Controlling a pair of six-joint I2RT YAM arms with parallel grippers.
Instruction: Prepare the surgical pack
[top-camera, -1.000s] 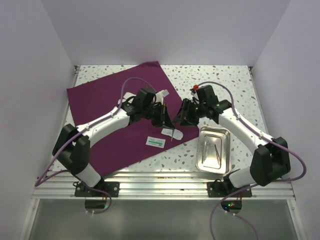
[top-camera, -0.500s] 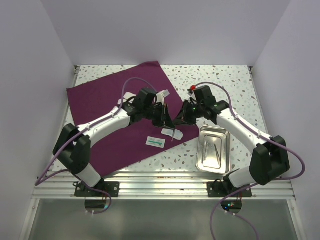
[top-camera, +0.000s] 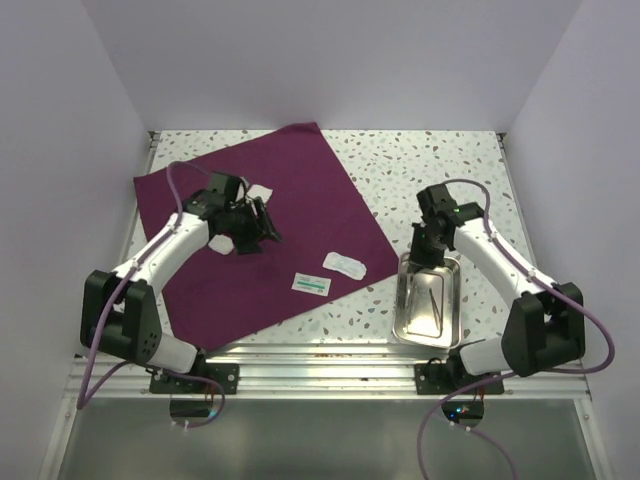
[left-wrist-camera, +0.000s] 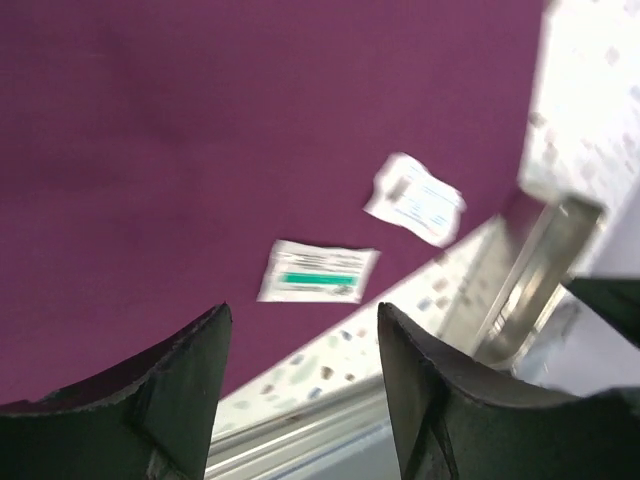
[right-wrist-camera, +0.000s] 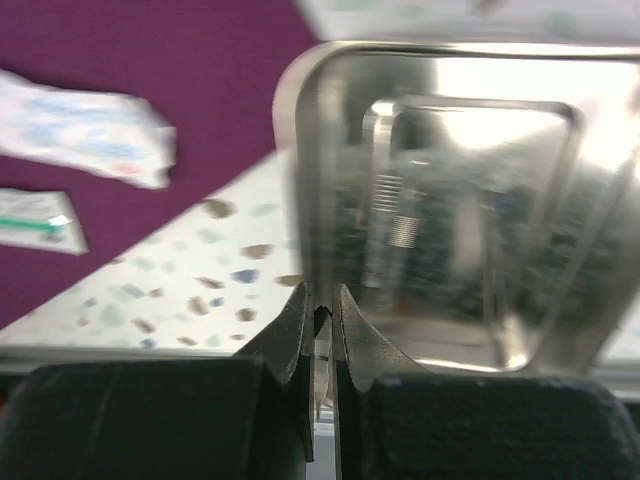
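Note:
The purple cloth (top-camera: 300, 190) lies flat on the left half of the table. Two small packets (top-camera: 311, 284) (top-camera: 345, 264) rest near its right corner. My left gripper (top-camera: 268, 228) (left-wrist-camera: 303, 312) hovers open and empty over the cloth's middle, with white gauze pads (top-camera: 258, 192) beside it. The steel tray (top-camera: 410, 320) (right-wrist-camera: 300, 110) sits on the bare table at the right, with a thin instrument (top-camera: 432, 300) (right-wrist-camera: 395, 200) lying in it. My right gripper (top-camera: 422, 255) (right-wrist-camera: 320, 295) hangs over the tray's far-left rim, shut on a thin metal sliver.
White walls close in the speckled table (top-camera: 430, 160) on three sides. An aluminium rail (top-camera: 320, 365) runs along the front edge by the arm bases.
The two grippers were together over the cloth's right corner. The left has opened and drawn back left over the cloth. The right has shut and swung right to the tray.

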